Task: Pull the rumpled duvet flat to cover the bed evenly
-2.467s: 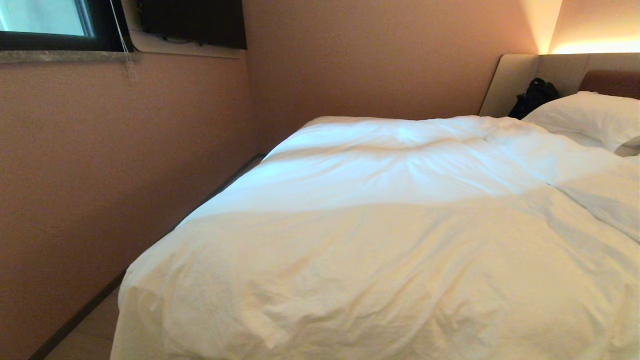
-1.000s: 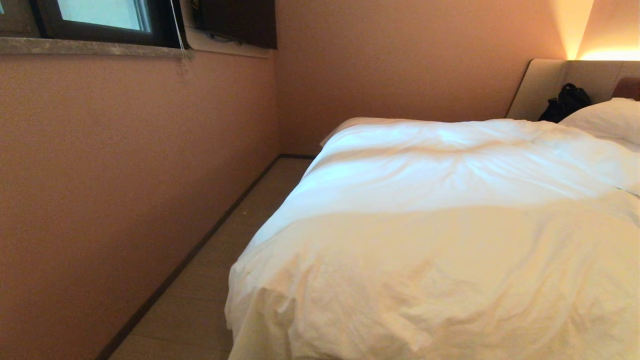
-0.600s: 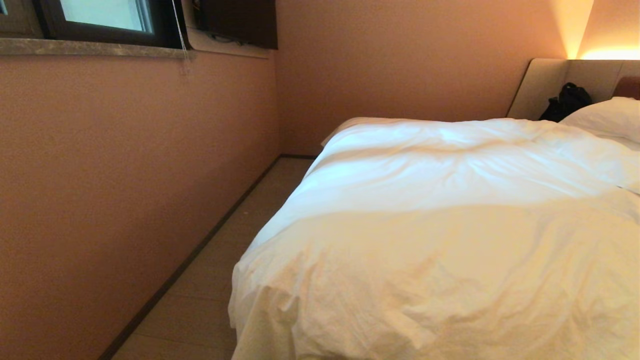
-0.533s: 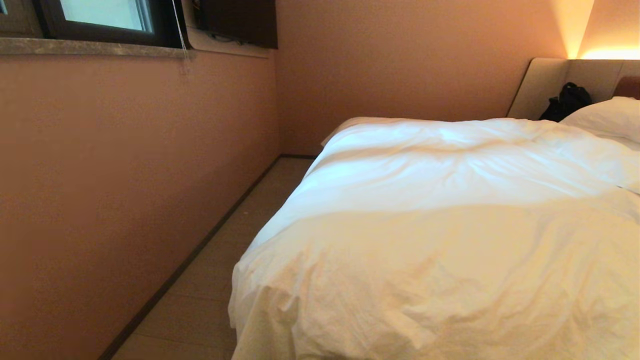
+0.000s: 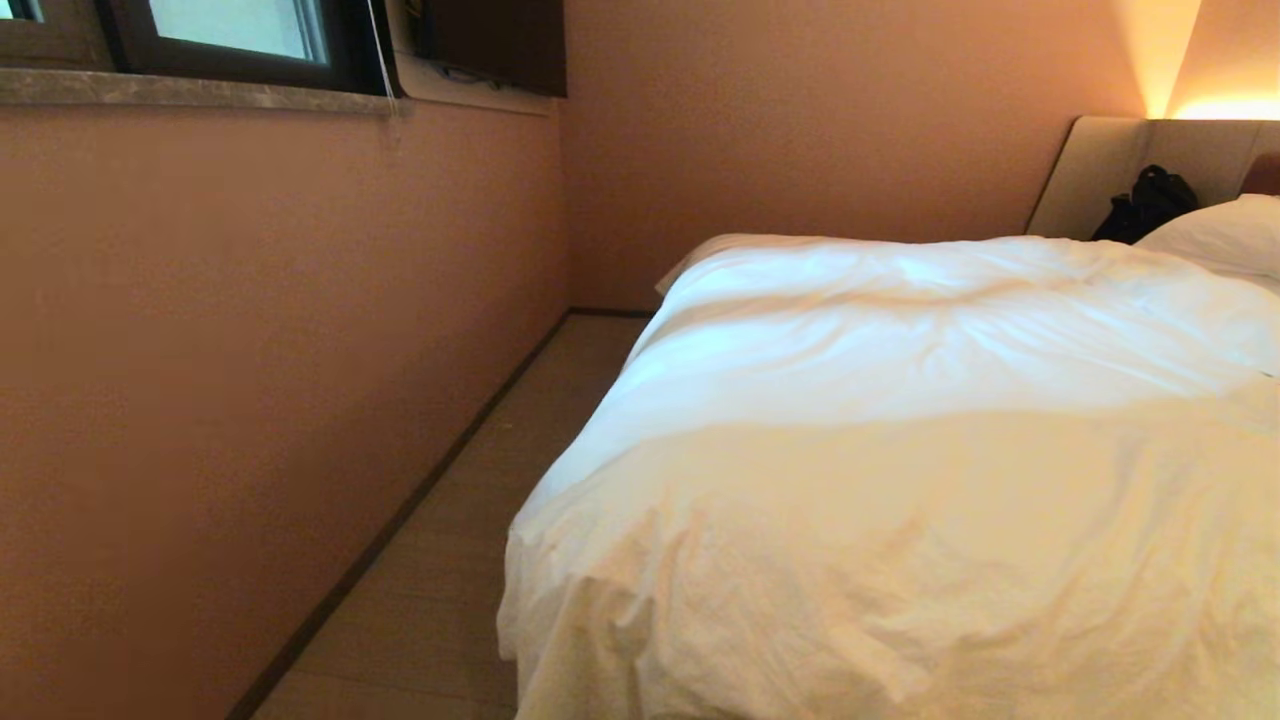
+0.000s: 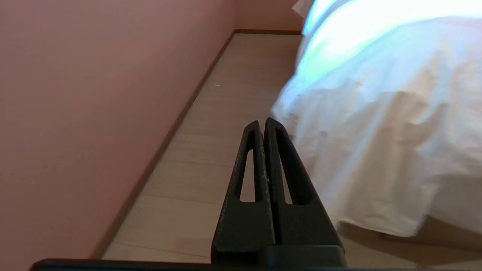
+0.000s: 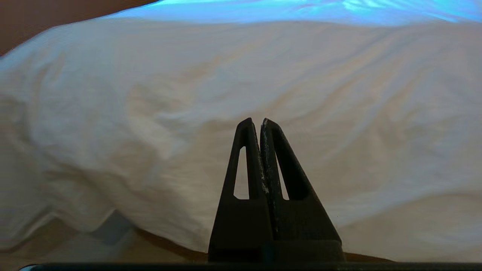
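Currently both arms are moving near the foot corner of the bed (image 5: 700, 250); nothing is gripped yet.

From here I see the left gripper (image 6: 262, 124) with its fingers pressed together, empty, over the floor (image 6: 226, 113) just beside the hanging corner of the duvet (image 5: 900, 480). The right gripper (image 7: 257, 123) is likewise closed and empty, facing the duvet's draped foot edge. The duvet lies on the bed, creased, reaching toward the pillow (image 5: 1215, 230) at the headboard (image 5: 1085, 170). I judge the main risks as follows: a pinch on the thin cover alone would drag fabric while the filling stays bunched; a pull from this corner alone would skew the duvet toward the wall (image 5: 250, 350) side; too long a pull would slide it off the mattress; the narrow aisle leaves little base clearance.
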Robot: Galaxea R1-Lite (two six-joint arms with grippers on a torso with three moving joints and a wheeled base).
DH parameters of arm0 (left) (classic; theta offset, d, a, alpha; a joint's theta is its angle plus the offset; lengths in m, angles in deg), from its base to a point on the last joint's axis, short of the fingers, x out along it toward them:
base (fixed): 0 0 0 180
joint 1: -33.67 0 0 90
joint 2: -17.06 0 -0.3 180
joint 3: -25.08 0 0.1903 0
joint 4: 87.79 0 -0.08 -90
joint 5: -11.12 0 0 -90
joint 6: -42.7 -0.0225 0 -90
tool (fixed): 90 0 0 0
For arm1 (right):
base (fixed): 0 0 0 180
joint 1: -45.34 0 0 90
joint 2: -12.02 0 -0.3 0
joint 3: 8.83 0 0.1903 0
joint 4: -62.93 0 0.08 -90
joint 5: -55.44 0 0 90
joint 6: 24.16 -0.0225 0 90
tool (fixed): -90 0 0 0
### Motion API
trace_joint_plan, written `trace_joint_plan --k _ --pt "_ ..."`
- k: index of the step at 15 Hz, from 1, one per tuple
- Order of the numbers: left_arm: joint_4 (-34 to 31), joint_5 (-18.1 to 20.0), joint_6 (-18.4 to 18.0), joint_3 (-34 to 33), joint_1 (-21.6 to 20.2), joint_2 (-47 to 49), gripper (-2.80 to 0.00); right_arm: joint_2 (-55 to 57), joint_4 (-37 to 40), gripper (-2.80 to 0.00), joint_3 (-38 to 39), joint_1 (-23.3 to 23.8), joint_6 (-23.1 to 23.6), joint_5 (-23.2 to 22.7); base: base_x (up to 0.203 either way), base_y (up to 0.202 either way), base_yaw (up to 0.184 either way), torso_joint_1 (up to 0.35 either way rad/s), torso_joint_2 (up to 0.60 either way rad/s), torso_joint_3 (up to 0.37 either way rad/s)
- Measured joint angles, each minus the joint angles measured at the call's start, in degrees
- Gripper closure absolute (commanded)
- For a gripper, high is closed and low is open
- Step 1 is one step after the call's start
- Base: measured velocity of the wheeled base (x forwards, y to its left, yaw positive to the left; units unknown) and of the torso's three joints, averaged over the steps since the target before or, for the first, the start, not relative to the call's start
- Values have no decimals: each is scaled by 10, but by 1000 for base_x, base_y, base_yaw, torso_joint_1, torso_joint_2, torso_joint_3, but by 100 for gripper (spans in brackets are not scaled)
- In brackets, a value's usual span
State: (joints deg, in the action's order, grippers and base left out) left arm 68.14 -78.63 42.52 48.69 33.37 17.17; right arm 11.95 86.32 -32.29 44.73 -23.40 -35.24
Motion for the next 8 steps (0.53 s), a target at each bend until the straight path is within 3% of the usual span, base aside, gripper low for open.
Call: trace_joint_plan --k 8 --pt "0 0 0 0 0 0 0 0 0 0 0 0 0 0 0 197 0 3 2 2"
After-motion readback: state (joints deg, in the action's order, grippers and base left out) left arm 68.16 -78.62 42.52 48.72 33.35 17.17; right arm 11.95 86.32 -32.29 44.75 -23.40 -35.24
